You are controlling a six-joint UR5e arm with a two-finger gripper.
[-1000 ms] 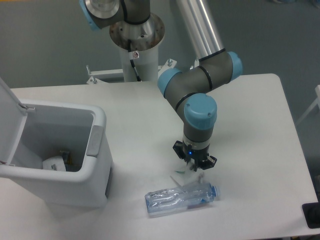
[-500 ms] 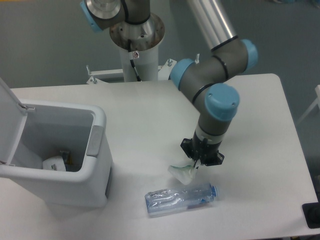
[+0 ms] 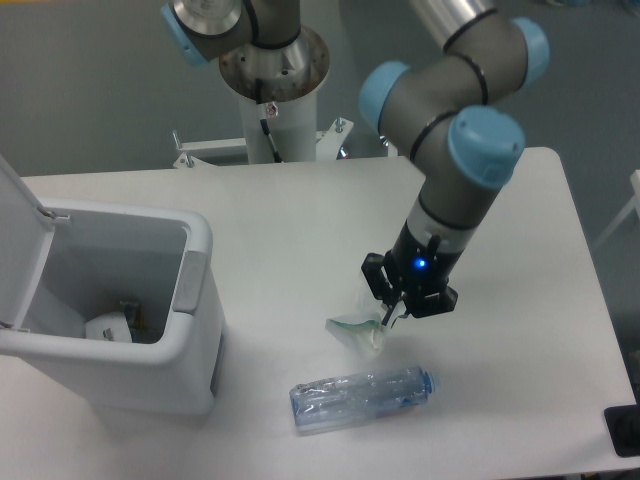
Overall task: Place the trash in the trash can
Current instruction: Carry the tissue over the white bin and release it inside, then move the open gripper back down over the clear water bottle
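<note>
We see the black two-finger gripper [image 3: 392, 316] pinched shut on the crumpled white, green-edged wrapper [image 3: 355, 331], which hangs just below and left of the fingertips, above the white table [image 3: 520, 250]. The crushed clear plastic bottle with a blue cap [image 3: 362, 394] lies on the table below the fingers. The large white rectangular trash can [image 3: 195, 300] stands well to their left, lid open.

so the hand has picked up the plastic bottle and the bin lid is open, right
Not quite. The fixed camera view shows the hand pinching the crumpled wrapper, not the plastic bottle, which lies on the table below it, apart from the hand. The rest holds: the bin has its lid open.
</note>
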